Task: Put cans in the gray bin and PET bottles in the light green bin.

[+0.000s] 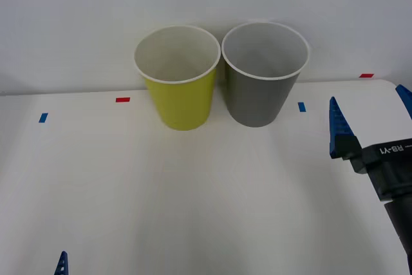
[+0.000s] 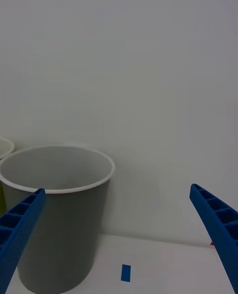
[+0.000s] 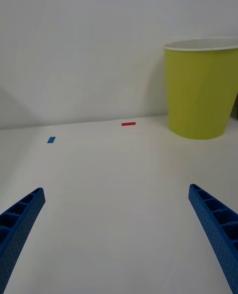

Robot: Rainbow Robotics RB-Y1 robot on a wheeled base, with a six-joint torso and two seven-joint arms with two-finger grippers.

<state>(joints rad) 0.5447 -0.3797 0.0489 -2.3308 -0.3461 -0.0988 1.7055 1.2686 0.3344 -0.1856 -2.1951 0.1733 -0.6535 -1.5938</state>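
With no can or bottle visible, we are moving our right gripper, jaws wide, at three o'clock of the gray bin.

Light green bin and gray bin upright side by side at the far edge of the white counter, rims nearly touching; right pincer raised at the right, fingers apart; left pincer's fingertip at the lower left edge; blue and red tape marks on the counter.
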